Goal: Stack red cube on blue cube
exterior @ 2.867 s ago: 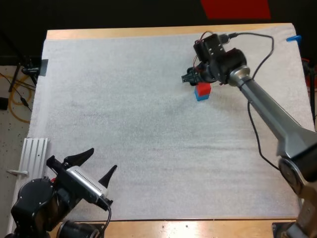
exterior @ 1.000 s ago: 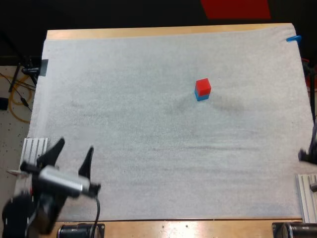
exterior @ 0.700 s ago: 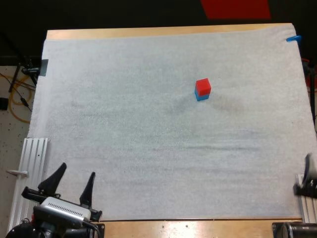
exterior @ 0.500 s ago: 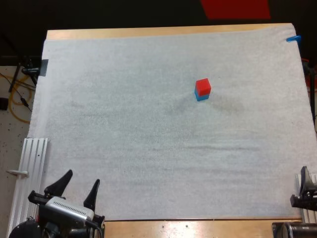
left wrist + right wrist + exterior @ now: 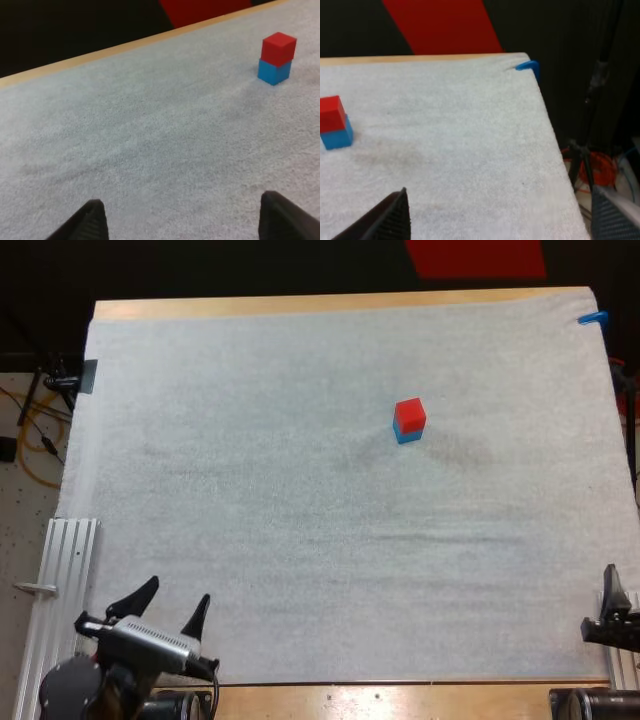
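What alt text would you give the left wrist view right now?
A red cube sits stacked on a blue cube far across the white mat. The left gripper is open over bare mat, its black fingers apart, holding nothing.

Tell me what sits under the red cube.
The blue cube sits directly under the red cube, resting on the white mat. The blue cube's top face is covered and cannot be seen.

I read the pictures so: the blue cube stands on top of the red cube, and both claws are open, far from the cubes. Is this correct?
Not quite: the order is reversed. The red cube stands on top of the blue cube, as the left wrist view shows. The rest holds: the left claw and the right claw are open, far from the cubes.
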{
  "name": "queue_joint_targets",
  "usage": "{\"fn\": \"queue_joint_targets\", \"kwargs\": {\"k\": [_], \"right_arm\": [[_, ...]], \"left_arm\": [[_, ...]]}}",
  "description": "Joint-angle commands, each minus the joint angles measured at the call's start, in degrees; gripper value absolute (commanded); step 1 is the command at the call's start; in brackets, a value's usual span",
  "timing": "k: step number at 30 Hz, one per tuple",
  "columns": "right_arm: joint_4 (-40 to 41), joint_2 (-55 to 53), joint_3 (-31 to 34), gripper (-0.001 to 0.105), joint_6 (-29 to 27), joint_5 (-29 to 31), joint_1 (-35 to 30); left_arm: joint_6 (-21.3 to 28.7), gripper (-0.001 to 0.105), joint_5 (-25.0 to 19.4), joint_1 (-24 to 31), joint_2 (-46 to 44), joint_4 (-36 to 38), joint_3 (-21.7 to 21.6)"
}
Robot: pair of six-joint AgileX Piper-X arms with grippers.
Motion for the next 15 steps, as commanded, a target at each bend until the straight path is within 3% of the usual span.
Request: {"fn": "queue_joint_targets", "kwargs": {"k": [1,7,15], "right_arm": [[-0.75,-2.56,0.49,0.071,-0.41,-0.24,-0.19],[-0.7,-2.56,3.34,0.071,-0.41,-0.24,-0.19],[-0.42,-2.56,3.84,0.071,-0.26,-1.61,-0.19]], "left_arm": [[0.01,0.063,-0.58,-0.06,-8.02,-2.28,1.17],[-0.41,0.063,-0.58,-0.06,-7.99,-4.97,3.9],[-0.41,0.063,-0.58,-0.06,-7.99,-5.07,3.95]]}}
